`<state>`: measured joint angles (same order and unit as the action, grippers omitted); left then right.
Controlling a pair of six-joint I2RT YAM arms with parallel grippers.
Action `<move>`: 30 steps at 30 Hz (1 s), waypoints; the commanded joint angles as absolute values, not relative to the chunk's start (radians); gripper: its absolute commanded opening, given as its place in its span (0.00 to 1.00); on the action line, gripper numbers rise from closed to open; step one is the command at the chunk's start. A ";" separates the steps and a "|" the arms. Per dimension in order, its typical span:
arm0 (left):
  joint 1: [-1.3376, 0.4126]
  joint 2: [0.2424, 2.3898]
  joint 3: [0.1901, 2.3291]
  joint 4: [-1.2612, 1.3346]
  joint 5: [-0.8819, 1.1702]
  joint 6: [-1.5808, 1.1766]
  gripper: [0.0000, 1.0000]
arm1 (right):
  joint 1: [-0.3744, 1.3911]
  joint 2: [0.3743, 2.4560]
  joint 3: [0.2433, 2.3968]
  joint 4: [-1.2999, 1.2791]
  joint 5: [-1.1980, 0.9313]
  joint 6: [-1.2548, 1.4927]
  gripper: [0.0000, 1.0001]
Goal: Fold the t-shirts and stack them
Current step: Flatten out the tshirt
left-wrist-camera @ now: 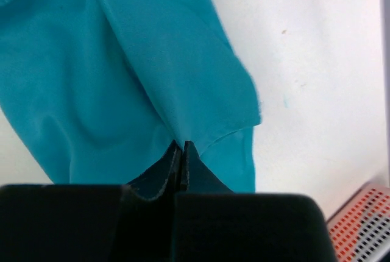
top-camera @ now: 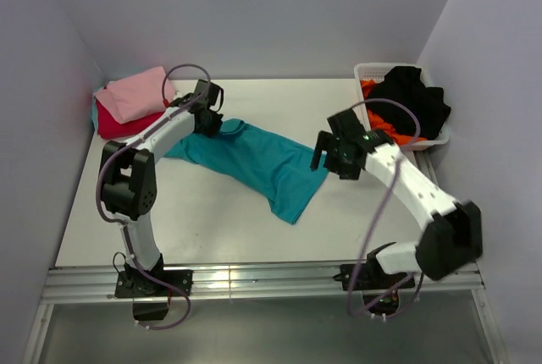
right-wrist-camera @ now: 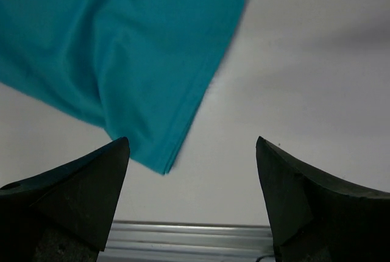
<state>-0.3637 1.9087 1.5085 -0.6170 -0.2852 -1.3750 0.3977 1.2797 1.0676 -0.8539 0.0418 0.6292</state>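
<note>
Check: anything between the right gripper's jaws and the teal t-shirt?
Nothing. The right wrist view shows only bare table between the open right gripper and the teal t-shirt, whose corner lies just ahead.

The left arm [top-camera: 161, 135] and right arm [top-camera: 415, 182] have white links and chunky black joints. A purplish-grey cable [top-camera: 100, 186] loops along each, down to black bases [top-camera: 152, 284] at six o'clock. The right gripper [right-wrist-camera: 192, 149] has black wedge fingers [right-wrist-camera: 73, 195].

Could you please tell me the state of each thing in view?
teal shirt: unfolded, on table.
pink shirt: folded, atop red shirt.
red shirt: folded.
black shirt: crumpled in basket.
orange shirt: crumpled, partly under black shirt.
left fingers: shut on teal shirt.
right fingers: open, empty.
</note>
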 commanded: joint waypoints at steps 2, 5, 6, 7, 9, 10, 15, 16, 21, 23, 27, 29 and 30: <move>-0.351 1.821 1.511 -0.656 -0.273 -1.321 0.00 | 0.344 1.497 1.224 -0.796 0.090 0.591 0.90; -0.350 1.796 1.496 -0.658 -0.267 -1.305 0.00 | 0.302 1.600 1.272 -0.793 0.106 0.598 0.90; -0.348 1.790 1.490 -0.657 -0.265 -1.298 0.00 | 0.292 1.633 1.282 -0.790 0.113 0.598 0.90; -0.347 1.778 1.486 -0.655 -0.262 -1.293 0.00 | 0.272 1.650 1.293 -0.788 0.115 0.597 0.90; -0.339 1.770 1.479 -0.653 -0.261 -1.279 0.00 | 0.252 1.695 1.304 -0.779 0.114 0.589 0.89; -0.336 1.769 1.480 -0.655 -0.256 -1.273 0.00 | 0.238 1.709 1.313 -0.776 0.118 0.588 0.89; -0.316 1.767 1.488 -0.667 -0.242 -1.243 0.00 | 0.218 1.801 1.348 -0.755 0.121 0.569 0.89; -0.313 1.767 1.489 -0.667 -0.241 -1.239 0.00 | 0.216 1.813 1.364 -0.752 0.121 0.568 0.89; -0.302 1.789 1.520 -0.676 -0.232 -1.220 0.00 | 0.216 1.888 1.411 -0.750 0.103 0.569 0.87; -0.299 1.805 1.542 -0.684 -0.227 -1.212 0.00 | 0.216 1.919 1.437 -0.753 0.095 0.571 0.87; -0.290 1.825 1.572 -0.698 -0.229 -1.193 0.00 | 0.216 1.962 1.469 -0.758 0.089 0.572 0.85; -0.282 1.835 1.580 -0.698 -0.224 -1.189 0.00 | 0.216 1.982 1.474 -0.756 0.084 0.572 0.84; -0.279 1.836 1.583 -0.698 -0.224 -1.186 0.00 | 0.215 1.989 1.480 -0.755 0.087 0.571 0.84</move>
<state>-0.2916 1.8191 1.5345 -0.6903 -0.2321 -1.2163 0.2169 1.9709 1.4361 -0.7650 0.0822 0.5781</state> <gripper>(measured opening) 0.022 0.844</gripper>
